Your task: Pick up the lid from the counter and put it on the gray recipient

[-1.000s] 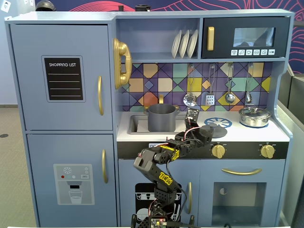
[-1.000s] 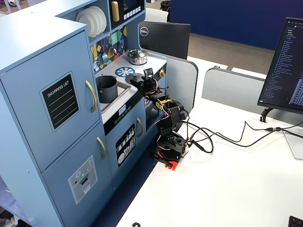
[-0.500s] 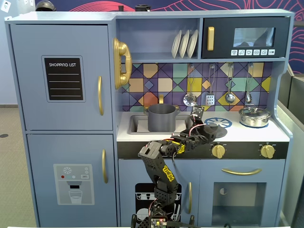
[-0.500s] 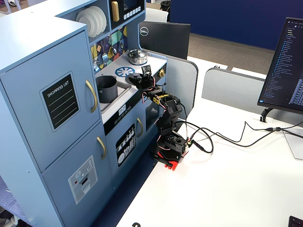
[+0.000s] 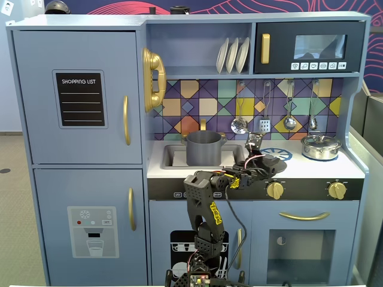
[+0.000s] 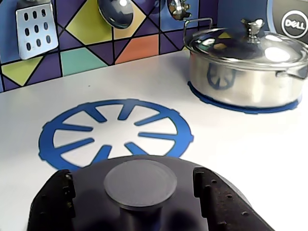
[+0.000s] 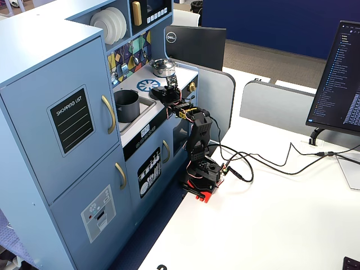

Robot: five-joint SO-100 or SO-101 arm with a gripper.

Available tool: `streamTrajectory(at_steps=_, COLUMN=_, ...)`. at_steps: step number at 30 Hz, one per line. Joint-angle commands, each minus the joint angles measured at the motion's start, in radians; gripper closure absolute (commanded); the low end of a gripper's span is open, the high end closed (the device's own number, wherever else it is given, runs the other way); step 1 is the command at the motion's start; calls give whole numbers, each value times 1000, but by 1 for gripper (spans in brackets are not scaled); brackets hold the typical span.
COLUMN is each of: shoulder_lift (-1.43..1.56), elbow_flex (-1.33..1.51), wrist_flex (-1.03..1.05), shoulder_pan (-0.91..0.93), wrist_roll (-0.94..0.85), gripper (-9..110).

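Note:
The dark gray lid (image 6: 89,191) lies at the front of the white counter, just in front of the blue printed burner ring (image 6: 115,131). My gripper (image 6: 134,186) is open, and its black fingers (image 6: 63,193) stand on either side of the lid's central knob with a gap on each side. In a fixed view the gripper (image 5: 261,156) hangs over the lid (image 5: 274,163). The gray recipient (image 5: 204,147) stands in the sink to the left of the lid, open-topped. The other fixed view shows the recipient (image 7: 126,105), the lid (image 7: 160,92) and the gripper (image 7: 169,88).
A shiny silver pot with its own lid (image 6: 246,61) stands on the far right burner (image 5: 321,146). Ladles and a slotted spatula (image 6: 36,28) hang on the tiled backsplash. Gold knobs (image 5: 274,189) line the counter's front. The sink wall (image 5: 172,156) surrounds the gray pot.

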Motion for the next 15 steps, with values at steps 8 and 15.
streamTrajectory(at_steps=8, shoulder_lift=-100, elbow_flex=-106, wrist_flex=-34, shoulder_pan=-17, wrist_roll=14, gripper=94)
streamTrajectory(at_steps=15, shoulder_lift=-103, elbow_flex=-81, wrist_flex=-48, shoulder_pan=-35, wrist_roll=20, gripper=102)
